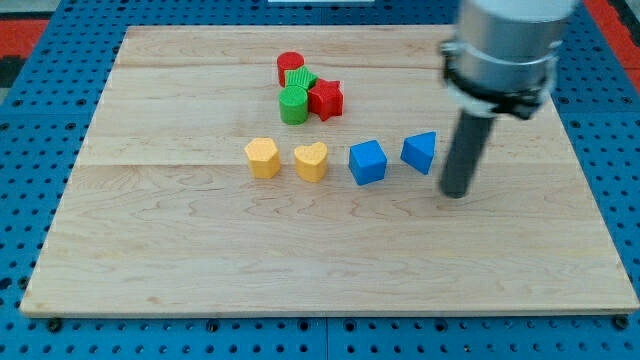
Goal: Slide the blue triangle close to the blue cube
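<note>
A: Biggest thing first?

B: Wooden board (pixel 330 260) is seen laid on a blue pegboard (pixel 40 120). The arm's grey housing (pixel 505 45) is seen at the view's top right, w/ the dark rod hung below it.

A: Fingers — released, clenched, grasping?

B: No fingers are fitted, so nothing is clasped or let go. My tip (pixel 455 193) is set on the board just to the view's right of the blue triangle (pixel 421 151), a small gap being kept; contact can't be told for sure.

A: Task blocks?

B: Blue triangle is placed near board centre-right. Blue cube (pixel 367 162) is found just to its left, apart, not touching.

A: Rest, smaller stuff?

B: A row is continued leftward: yellow heart (pixel 311 161), then yellow hexagon-ish block (pixel 263 157). Toward the view's top a tight cluster is packed: red star (pixel 326 98), green cylinder (pixel 293 104), a second green block (pixel 301 78) w/ shape unclear, red cylinder (pixel 289 66).
</note>
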Available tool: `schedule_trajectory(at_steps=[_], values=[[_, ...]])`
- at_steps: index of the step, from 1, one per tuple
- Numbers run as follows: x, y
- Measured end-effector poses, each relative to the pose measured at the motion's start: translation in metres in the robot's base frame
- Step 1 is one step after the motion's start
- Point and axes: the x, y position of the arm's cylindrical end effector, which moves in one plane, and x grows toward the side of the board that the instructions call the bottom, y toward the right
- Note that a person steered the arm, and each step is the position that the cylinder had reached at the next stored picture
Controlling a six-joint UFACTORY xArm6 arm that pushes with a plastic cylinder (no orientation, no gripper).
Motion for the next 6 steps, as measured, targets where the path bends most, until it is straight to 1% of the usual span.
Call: schedule_trajectory(at_steps=[1, 2, 5, 6], values=[[-0.043, 0.079], [-0.043, 0.072], [-0.035, -0.013], [-0.026, -0.073]])
